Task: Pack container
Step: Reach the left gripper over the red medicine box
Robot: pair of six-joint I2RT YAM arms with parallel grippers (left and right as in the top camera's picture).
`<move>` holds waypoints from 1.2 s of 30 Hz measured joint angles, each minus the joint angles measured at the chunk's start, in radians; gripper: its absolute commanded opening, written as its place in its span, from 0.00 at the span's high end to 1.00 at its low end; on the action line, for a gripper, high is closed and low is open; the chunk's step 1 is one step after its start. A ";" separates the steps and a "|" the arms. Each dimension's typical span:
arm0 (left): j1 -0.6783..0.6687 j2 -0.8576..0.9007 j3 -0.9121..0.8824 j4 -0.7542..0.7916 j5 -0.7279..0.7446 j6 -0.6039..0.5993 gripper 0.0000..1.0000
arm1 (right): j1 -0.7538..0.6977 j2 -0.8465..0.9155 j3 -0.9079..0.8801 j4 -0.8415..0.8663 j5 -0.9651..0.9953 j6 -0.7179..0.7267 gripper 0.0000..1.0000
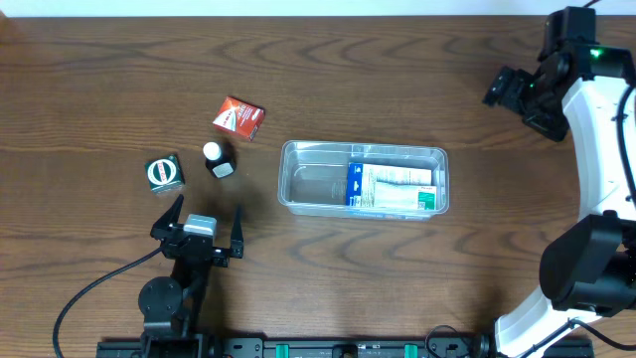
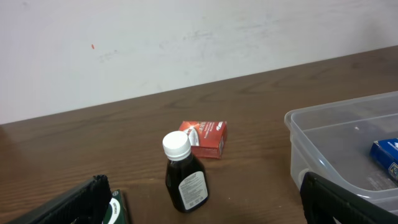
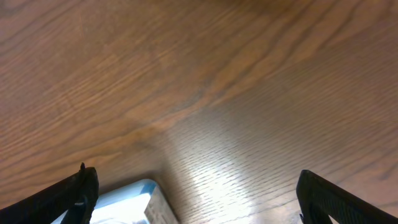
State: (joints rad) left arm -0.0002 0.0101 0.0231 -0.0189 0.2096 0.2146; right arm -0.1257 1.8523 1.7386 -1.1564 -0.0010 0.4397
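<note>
Overhead view: clear, shallow rectangular plastic container [image 1: 310, 185] with rounded corners and a rolled rim sits mid-table, long side running left to right.

- Its right half holds a flat blue-and-white printed carton [image 1: 393, 187] lying on its face. The left half is bare.
- Handling, my read: thin-walled and light, likely to flex under a squeeze, and smooth enough to skid on the wood. The rim over the short wall at the empty left end looks the best purchase.

Loose items, all well left of the container:
- Small dark glass-look bottle [image 1: 219, 159], white screw cap, paper label, standing upright.
- Red cardboard carton [image 1: 238, 117] with white print, lying flat, beyond the bottle.
- Green-and-white cube box [image 1: 164, 173], matte card.

Dark brown wood-grain table [image 1: 99, 80], slight sheen.

Left gripper [image 1: 210, 207] is just short of the bottle and pointed at it, jaws spread wide, holding nothing. Right gripper [image 3: 193, 173] is up at the far right corner, well apart from everything, jaws also spread and empty; its wrist camera catches only a sliver of the container.
</note>
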 measured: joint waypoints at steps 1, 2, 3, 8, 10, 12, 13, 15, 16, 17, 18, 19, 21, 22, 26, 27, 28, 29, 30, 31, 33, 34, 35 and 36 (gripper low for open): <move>0.000 0.000 0.000 0.000 0.000 0.000 0.02 | -0.005 0.000 0.000 0.000 0.000 0.000 0.01; 0.000 0.000 0.000 0.000 0.000 0.000 0.02 | -0.006 0.000 0.000 0.000 0.000 0.000 0.01; 0.000 0.000 0.000 0.000 0.000 0.000 0.02 | -0.009 0.000 0.000 0.000 0.000 0.000 0.01; 0.000 0.000 0.000 0.000 0.001 -0.029 0.02 | -0.009 0.000 0.000 0.000 0.000 0.000 0.01; 0.000 0.000 0.000 0.000 0.007 -0.043 0.02 | -0.009 0.000 0.000 0.000 0.000 0.000 0.01; 0.000 0.003 0.006 -0.011 0.013 -0.067 0.02 | -0.009 0.000 0.000 0.000 0.000 0.000 0.01; 0.000 0.006 0.013 -0.024 0.017 -0.077 0.02 | -0.009 0.000 0.000 0.000 0.000 0.000 0.01; 0.000 0.033 0.037 -0.067 0.020 -0.099 0.02 | -0.009 0.000 0.000 -0.001 0.000 0.000 0.01; 0.000 0.058 0.057 -0.093 0.018 -0.111 0.02 | -0.009 0.000 0.000 -0.001 0.000 0.000 0.01; 0.001 0.089 0.082 -0.113 0.011 -0.120 0.02 | -0.009 0.000 0.000 -0.001 0.000 0.000 0.01; 0.004 0.131 0.120 -0.137 0.006 -0.130 0.02 | -0.009 0.000 0.000 -0.002 0.000 0.000 0.01; 0.008 0.170 0.157 -0.159 0.000 -0.135 0.02 | -0.009 0.000 0.000 -0.002 -0.001 0.000 0.01; 0.027 0.283 0.269 -0.218 -0.011 -0.144 0.02 | -0.009 0.000 0.001 -0.003 -0.002 0.000 0.01; 0.037 0.344 0.328 -0.249 -0.015 -0.145 0.02 | -0.009 0.000 0.002 -0.002 -0.002 0.000 0.01; 0.091 0.604 0.570 -0.415 -0.024 -0.159 0.02 | -0.009 0.000 0.002 -0.002 -0.002 0.000 0.01; 0.104 0.666 0.622 -0.463 -0.027 -0.159 0.02 | -0.009 0.000 0.002 -0.002 -0.002 0.000 0.01; 0.114 0.725 0.673 -0.517 -0.027 -0.160 0.02 | -0.009 0.000 0.002 -0.003 -0.003 0.000 0.01; 0.124 0.790 0.730 -0.570 -0.029 -0.162 0.02 | -0.009 0.000 0.002 -0.002 -0.002 0.000 0.01; 0.131 0.851 0.782 -0.617 -0.030 -0.163 0.02 | -0.009 0.000 0.002 -0.003 -0.002 0.000 0.01; 0.136 0.914 0.834 -0.660 -0.031 -0.163 0.02 | -0.009 0.000 0.002 -0.003 -0.002 0.000 0.01; 0.138 0.995 0.904 -0.714 -0.033 -0.163 0.02 | -0.009 0.000 0.002 -0.003 -0.002 0.000 0.01; 0.138 1.035 0.939 -0.736 -0.032 -0.163 0.02 | -0.009 0.000 0.002 -0.002 -0.002 0.000 0.01; 0.138 1.056 0.958 -0.747 -0.032 -0.163 0.02 | -0.009 0.000 0.002 -0.002 -0.002 0.000 0.01; 0.138 1.079 0.977 -0.756 -0.032 -0.163 0.02 | -0.009 0.000 0.002 -0.002 -0.002 0.000 0.01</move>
State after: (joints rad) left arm 0.1375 1.0889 1.0004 -0.7750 0.1776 0.0517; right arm -0.1349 1.8523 1.7405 -1.1587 -0.0032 0.4397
